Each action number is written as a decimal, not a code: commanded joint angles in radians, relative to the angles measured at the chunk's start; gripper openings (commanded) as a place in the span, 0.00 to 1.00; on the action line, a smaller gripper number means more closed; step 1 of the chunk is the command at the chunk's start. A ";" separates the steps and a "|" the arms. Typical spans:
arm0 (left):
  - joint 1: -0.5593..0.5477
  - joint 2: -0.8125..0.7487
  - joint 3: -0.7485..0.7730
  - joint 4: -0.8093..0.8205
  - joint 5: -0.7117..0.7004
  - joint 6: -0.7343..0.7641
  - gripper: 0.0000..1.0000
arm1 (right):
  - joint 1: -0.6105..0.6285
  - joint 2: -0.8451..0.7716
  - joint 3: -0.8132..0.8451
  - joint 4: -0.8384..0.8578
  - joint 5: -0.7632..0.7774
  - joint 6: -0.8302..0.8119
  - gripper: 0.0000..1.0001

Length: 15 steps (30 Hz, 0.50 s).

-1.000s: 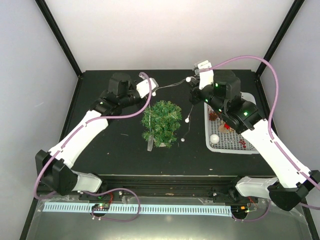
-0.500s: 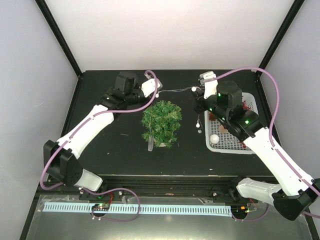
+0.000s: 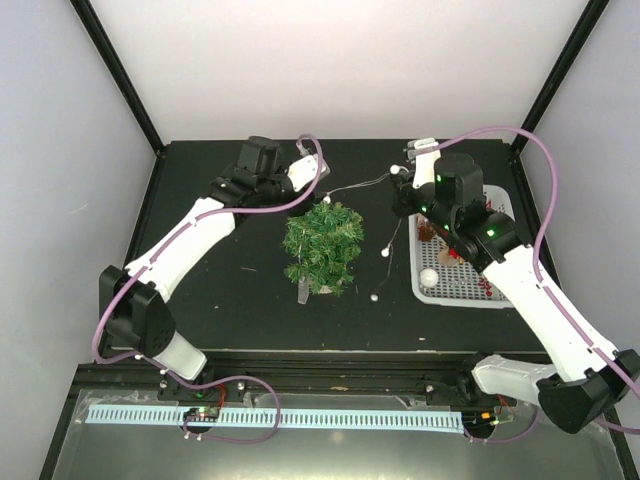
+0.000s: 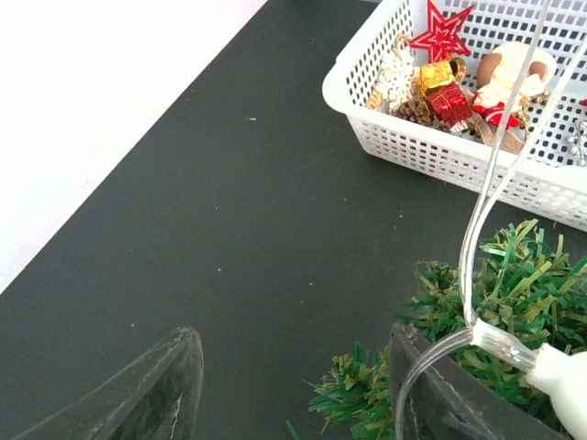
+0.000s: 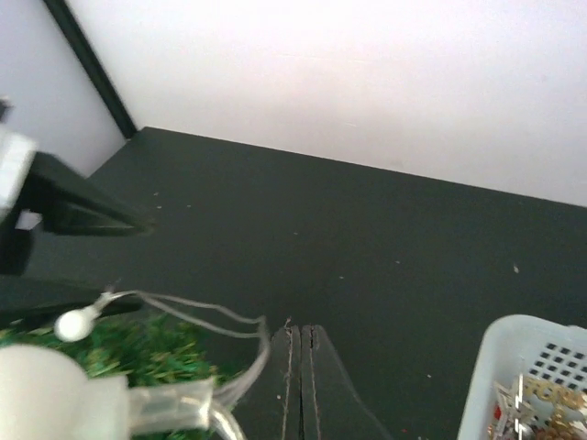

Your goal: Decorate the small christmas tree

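Small christmas tree (image 3: pixel 323 245) decorating looks barely begun, judging by how things lie.

The left tool (image 4: pixel 293 337) hovers just above the far side of the tree, its fingers standing well apart with nothing clamped between them. The clear wire of a light string (image 4: pixel 472 266) lies against one finger, and a white bulb (image 4: pixel 564 371) sits just beside it over the green needles.

The right tool (image 5: pixel 301 328) has its fingers pressed together, and the string seems pinched there. In the top view the wire runs from this tool across to the tree's far edge, while the rest hangs down beside the tree with two bulbs dangling above the surface (image 3: pixel 220 290).

The small christmas tree stands upright in the middle of the surface, between the two arms. Right of it, near but apart, is a white mesh basket (image 3: pixel 416 272) holding a red star (image 4: pixel 442 35), a small red gift and other ornaments.

So only one end of the string touches the tree. Winding it around the branches is left to do, and every ornament seen is in the basket.
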 commanded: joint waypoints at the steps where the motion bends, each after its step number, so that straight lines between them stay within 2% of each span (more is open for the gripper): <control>1: 0.022 0.006 0.051 -0.026 0.029 0.002 0.58 | -0.059 0.028 0.029 -0.011 0.001 0.061 0.01; 9: 0.066 -0.004 0.054 -0.034 0.067 -0.015 0.61 | -0.162 0.041 -0.021 -0.061 0.021 0.152 0.01; 15: 0.089 -0.021 0.049 -0.037 0.111 -0.027 0.63 | -0.164 0.029 -0.078 -0.107 0.055 0.167 0.01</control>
